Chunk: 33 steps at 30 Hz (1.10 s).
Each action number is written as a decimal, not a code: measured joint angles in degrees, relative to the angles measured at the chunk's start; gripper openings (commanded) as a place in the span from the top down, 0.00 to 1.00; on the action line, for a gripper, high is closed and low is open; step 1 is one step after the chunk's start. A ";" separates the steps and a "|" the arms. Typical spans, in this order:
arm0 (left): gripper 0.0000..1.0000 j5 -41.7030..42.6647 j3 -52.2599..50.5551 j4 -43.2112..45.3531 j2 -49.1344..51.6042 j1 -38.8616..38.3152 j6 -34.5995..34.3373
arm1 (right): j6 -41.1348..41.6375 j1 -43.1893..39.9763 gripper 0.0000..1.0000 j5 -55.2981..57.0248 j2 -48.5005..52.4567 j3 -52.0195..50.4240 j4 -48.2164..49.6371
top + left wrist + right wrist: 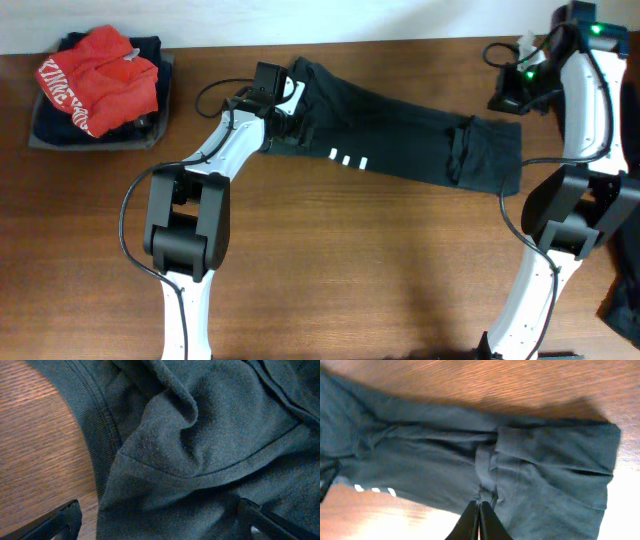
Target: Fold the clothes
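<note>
Right under the lens, the left gripper hangs low over the dark T-shirt, its fingers spread as wide as they go. One tip is over the bare table beside the shirt's ribbed edge, the other is out over the cloth. Between them sits a rumpled hump of fabric with a seam curving through it. I can't tell whether the tips touch it, and nothing is gripped.

Here's the worry: if the fingers close now, they take a wad of several layers instead of one clean edge, and any fold off that comes out crooked.

The far end has nothing pinning it. The right gripper is up high with its fingers pressed together, and I see no cloth between them. The shirt lies well below those tips as a long, twisted band. One pull from the left could drag the whole garment along the wood rather than fold it.
</note>
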 measured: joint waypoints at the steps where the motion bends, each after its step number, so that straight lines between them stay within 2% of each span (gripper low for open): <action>1: 0.01 0.00 0.00 0.00 0.00 0.00 0.00 | 0.37 -0.15 0.96 0.24 0.33 0.00 0.52; 24: 0.01 0.02 0.00 0.00 0.00 0.00 0.00 | 10.32 0.70 0.96 6.03 10.69 -0.37 5.18; 33: 0.01 0.00 0.00 -0.24 0.00 0.00 0.00 | 12.48 2.03 0.96 6.23 12.98 -0.76 13.31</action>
